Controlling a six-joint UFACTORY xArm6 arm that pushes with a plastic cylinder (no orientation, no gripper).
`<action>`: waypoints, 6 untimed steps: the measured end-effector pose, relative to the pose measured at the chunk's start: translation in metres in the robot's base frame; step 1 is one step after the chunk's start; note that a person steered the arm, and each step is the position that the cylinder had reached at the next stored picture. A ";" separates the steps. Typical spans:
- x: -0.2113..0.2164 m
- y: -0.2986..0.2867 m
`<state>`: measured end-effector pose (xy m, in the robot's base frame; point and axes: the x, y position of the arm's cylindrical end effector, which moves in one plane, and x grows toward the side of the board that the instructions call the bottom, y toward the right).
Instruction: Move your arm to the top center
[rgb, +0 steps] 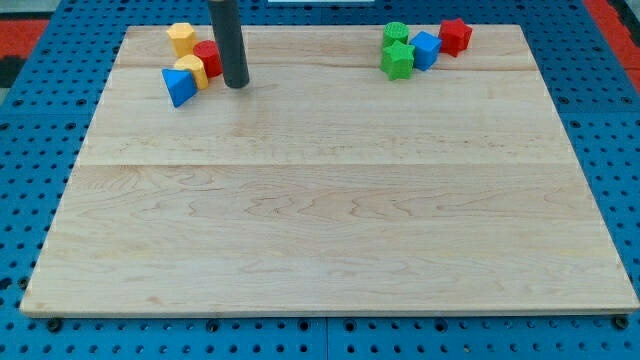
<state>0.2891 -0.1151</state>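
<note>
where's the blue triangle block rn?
The blue triangular block sits near the view's top left of the wooden board, touching a yellow block, left of my tip.

My tip (237, 84) rests on the board's top left, just beside the red block (210, 57).

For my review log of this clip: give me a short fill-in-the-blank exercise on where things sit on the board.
My tip rests just to the view's ___ of the red block.
The blue triangular block lies in the view's top ___ cluster.
The right cluster holds ___ green blocks.
Missing words: right; left; two
</note>
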 end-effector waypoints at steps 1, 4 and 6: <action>-0.027 -0.001; -0.035 -0.007; -0.085 0.108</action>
